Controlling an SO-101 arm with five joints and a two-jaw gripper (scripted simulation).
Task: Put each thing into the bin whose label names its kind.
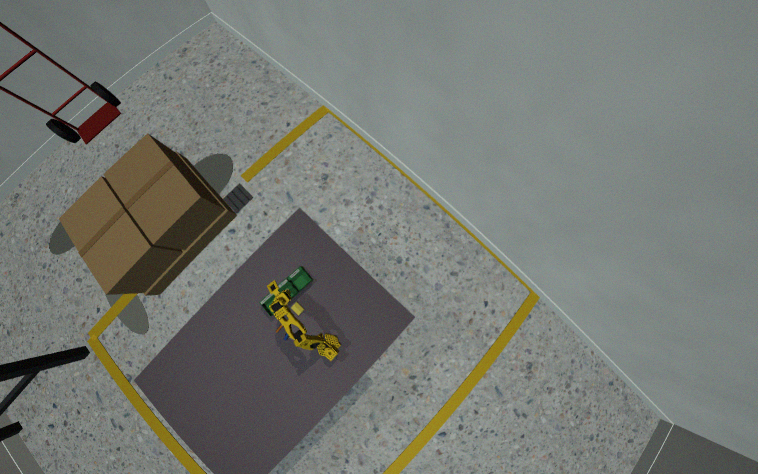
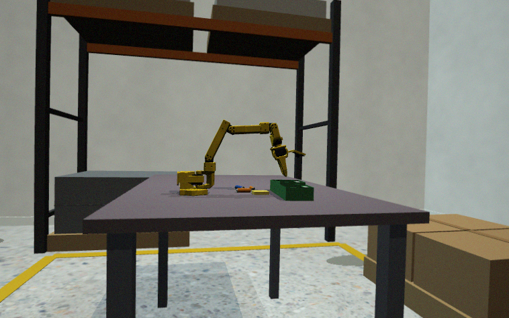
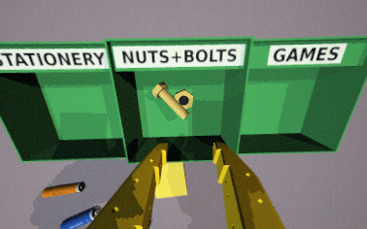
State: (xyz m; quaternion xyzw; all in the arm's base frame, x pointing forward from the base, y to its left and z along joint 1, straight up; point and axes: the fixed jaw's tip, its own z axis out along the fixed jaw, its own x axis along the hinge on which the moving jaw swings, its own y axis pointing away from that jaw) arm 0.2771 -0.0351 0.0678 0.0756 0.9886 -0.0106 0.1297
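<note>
Batteries come first on the left in the wrist view: an orange battery (image 3: pixel 63 189) and a blue battery (image 3: pixel 81 217) lie on the tabletop (image 3: pixel 320 194) in front of the STATIONERY bin (image 3: pixel 10 112), which looks to hold nothing. Both are probably light, stiff and smooth, so they may roll or slip; a hold across the middle of the barrel, jaws square to its length, seems safest.

Next right, a flat yellow pad (image 3: pixel 171 179), perhaps sticky notes, lies just before the NUTS+BOLTS bin (image 3: pixel 233 107). It is thin and low, so it likely needs a pinch across its edges from above.

Inside that middle bin a tan bolt (image 3: pixel 172 100) and a hex nut (image 3: pixel 183 99) lie touching, already sorted.

The tool (image 3: pixel 189 160) hangs above the bin's front edge, its jaws slightly parted and holding nothing.

Rightmost, the GAMES bin (image 3: pixel 354 97) appears to hold nothing.
</note>
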